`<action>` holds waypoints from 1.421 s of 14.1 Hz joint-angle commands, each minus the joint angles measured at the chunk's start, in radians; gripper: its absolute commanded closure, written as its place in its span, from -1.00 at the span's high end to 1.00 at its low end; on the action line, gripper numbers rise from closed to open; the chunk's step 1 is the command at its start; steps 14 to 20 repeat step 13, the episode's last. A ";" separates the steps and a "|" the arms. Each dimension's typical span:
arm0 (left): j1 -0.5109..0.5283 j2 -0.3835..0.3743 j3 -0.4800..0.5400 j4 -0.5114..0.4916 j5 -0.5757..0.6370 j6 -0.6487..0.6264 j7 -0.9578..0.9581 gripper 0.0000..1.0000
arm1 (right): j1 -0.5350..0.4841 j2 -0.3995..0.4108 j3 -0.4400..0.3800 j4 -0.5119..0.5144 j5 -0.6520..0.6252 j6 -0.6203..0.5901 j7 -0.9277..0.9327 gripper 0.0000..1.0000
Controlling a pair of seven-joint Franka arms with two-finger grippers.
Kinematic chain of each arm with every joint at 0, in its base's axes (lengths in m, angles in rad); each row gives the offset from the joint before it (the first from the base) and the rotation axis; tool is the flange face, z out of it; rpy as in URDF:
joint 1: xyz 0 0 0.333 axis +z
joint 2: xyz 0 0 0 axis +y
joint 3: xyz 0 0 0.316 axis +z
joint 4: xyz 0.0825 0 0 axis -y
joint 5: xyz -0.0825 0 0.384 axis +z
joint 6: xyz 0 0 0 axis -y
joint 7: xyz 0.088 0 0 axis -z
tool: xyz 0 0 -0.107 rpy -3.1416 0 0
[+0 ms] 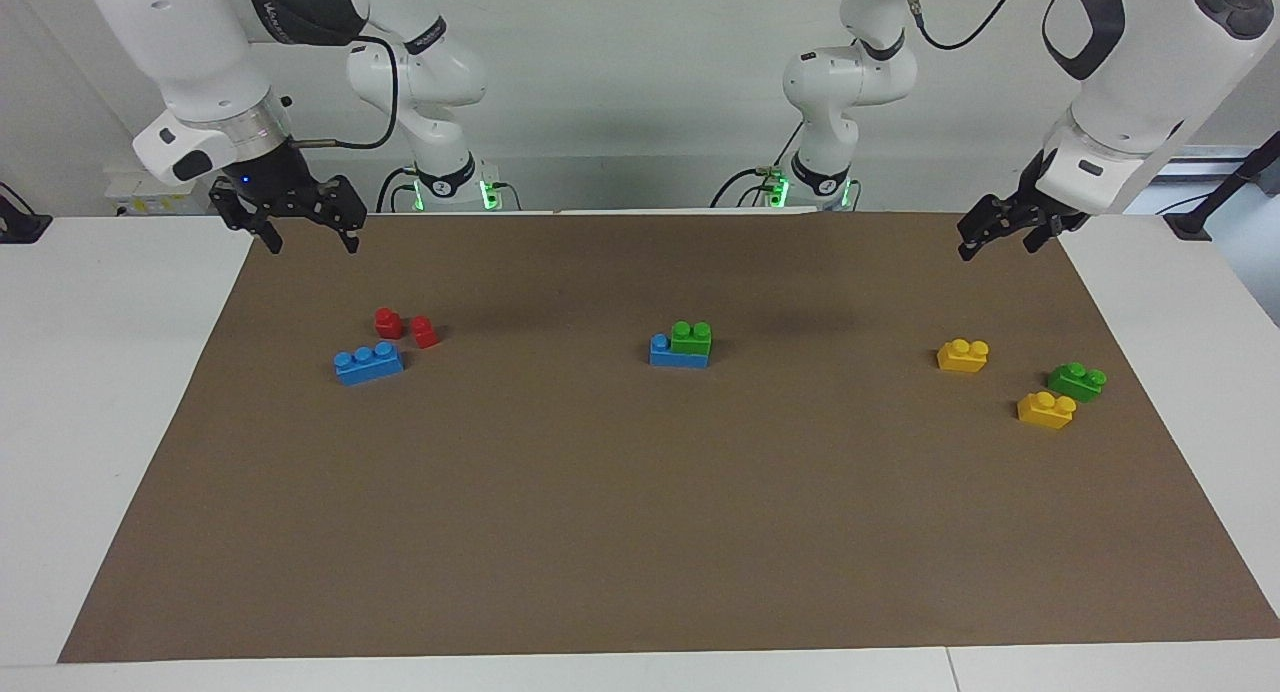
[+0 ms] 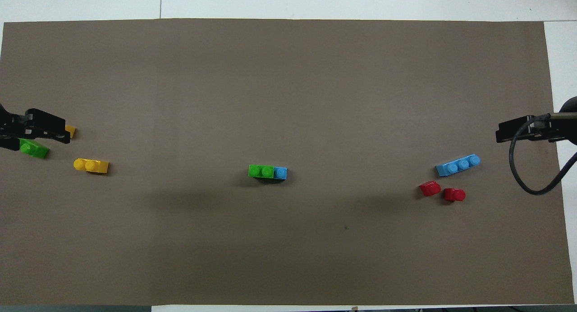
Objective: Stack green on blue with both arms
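Note:
A green brick (image 1: pixel 691 338) sits on top of a blue brick (image 1: pixel 665 352) at the middle of the brown mat, and one blue stud shows beside it; the pair also shows in the overhead view, green (image 2: pixel 261 171) on blue (image 2: pixel 280 172). A second blue brick (image 1: pixel 368 362) lies alone toward the right arm's end. A second green brick (image 1: pixel 1076 381) lies toward the left arm's end. My right gripper (image 1: pixel 310 240) is open, empty and raised over the mat's edge. My left gripper (image 1: pixel 998 247) is open, empty and raised over the opposite end's edge.
Two small red pieces (image 1: pixel 388 322) (image 1: pixel 425 331) lie just nearer the robots than the lone blue brick. Two yellow bricks (image 1: pixel 963 355) (image 1: pixel 1045 410) lie by the lone green brick. The brown mat (image 1: pixel 640 532) covers the white table.

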 commanded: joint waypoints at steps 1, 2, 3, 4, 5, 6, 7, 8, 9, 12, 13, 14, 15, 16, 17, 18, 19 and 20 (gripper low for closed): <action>0.014 0.016 -0.007 0.045 -0.002 -0.050 0.120 1.00 | -0.005 0.011 0.007 0.011 -0.025 0.002 -0.028 1.00; 0.014 0.016 -0.008 0.045 0.001 -0.050 0.120 1.00 | -0.005 0.011 0.007 0.008 -0.027 0.002 -0.028 1.00; 0.014 0.015 -0.008 0.048 0.001 -0.050 0.120 1.00 | -0.007 0.011 0.007 0.010 -0.027 0.002 -0.028 1.00; 0.014 0.015 -0.008 0.058 0.000 -0.048 0.120 1.00 | -0.007 0.011 0.007 0.008 -0.027 0.002 -0.028 1.00; 0.014 0.015 -0.007 0.068 0.000 -0.050 0.120 1.00 | -0.007 0.009 0.007 0.005 -0.027 0.002 -0.030 1.00; 0.014 0.015 -0.007 0.078 0.001 -0.048 0.120 1.00 | -0.007 0.008 0.007 0.002 -0.027 0.002 -0.030 1.00; 0.014 0.015 -0.007 0.080 -0.003 -0.047 0.120 1.00 | -0.007 0.006 0.007 0.002 -0.027 0.002 -0.031 1.00; 0.014 0.015 -0.007 0.080 -0.002 -0.038 0.120 1.00 | -0.009 0.005 0.009 -0.001 -0.025 0.000 -0.033 1.00; 0.014 0.013 -0.007 0.078 0.000 -0.031 0.123 1.00 | -0.010 0.002 0.007 -0.010 -0.027 -0.001 -0.042 1.00; 0.014 0.013 -0.007 0.078 -0.002 -0.030 0.124 1.00 | -0.010 -0.001 0.007 -0.015 -0.025 -0.003 -0.043 1.00; 0.014 0.013 -0.007 0.078 -0.002 -0.028 0.124 1.00 | -0.010 -0.001 0.007 -0.015 -0.025 -0.004 -0.042 1.00; 0.014 0.013 -0.007 0.078 -0.002 -0.028 0.124 1.00 | -0.010 -0.001 0.007 -0.015 -0.025 -0.004 -0.042 1.00; 0.014 0.013 -0.007 0.078 -0.002 -0.028 0.124 1.00 | -0.010 -0.001 0.007 -0.015 -0.025 -0.004 -0.042 1.00; 0.014 0.013 -0.007 0.078 -0.002 -0.028 0.124 1.00 | -0.010 -0.001 0.007 -0.015 -0.025 -0.004 -0.042 1.00; 0.014 0.013 -0.007 0.078 -0.002 -0.028 0.124 1.00 | -0.010 -0.001 0.007 -0.015 -0.025 -0.004 -0.042 1.00; 0.014 0.013 -0.007 0.078 -0.002 -0.028 0.124 1.00 | -0.010 -0.001 0.007 -0.015 -0.025 -0.004 -0.042 1.00; 0.014 0.013 -0.007 0.078 -0.002 -0.028 0.124 1.00 | -0.010 -0.001 0.007 -0.015 -0.025 -0.004 -0.042 1.00; 0.014 0.013 -0.007 0.078 -0.002 -0.028 0.124 1.00 | -0.010 -0.001 0.007 -0.015 -0.025 -0.004 -0.042 1.00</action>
